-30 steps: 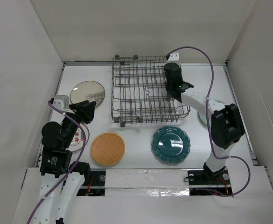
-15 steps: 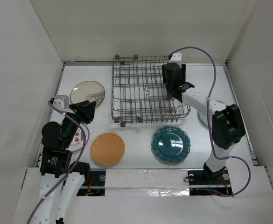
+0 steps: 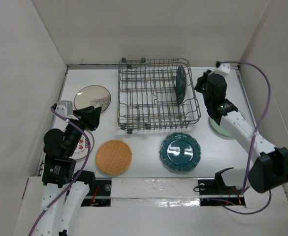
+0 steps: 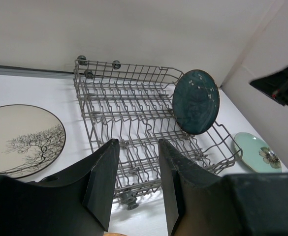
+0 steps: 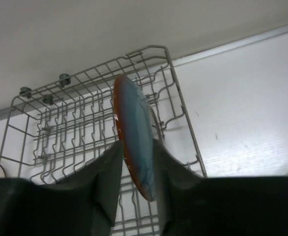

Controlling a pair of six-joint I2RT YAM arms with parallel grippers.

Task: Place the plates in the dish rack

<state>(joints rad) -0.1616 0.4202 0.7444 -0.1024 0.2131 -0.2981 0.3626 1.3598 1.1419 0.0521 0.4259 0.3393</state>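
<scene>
Dark teal glaze flecked with pale spots covers the plain plate (image 4: pixel 195 102); from the right wrist it shows almost edge-on, with a rust-brown rim. It stands on its edge among the tines at the right end of the dish rack (image 3: pixel 148 105), just to the left of the right gripper (image 3: pixel 199 83) but apart from it, and well ahead and to the right of the left gripper (image 4: pixel 134 182). From above its outline is a narrow ellipse running from the arms' side toward the far wall, the flecked face turned toward the left gripper, leaning slightly. Both grippers' fingers stand parted, holding nothing.
</scene>
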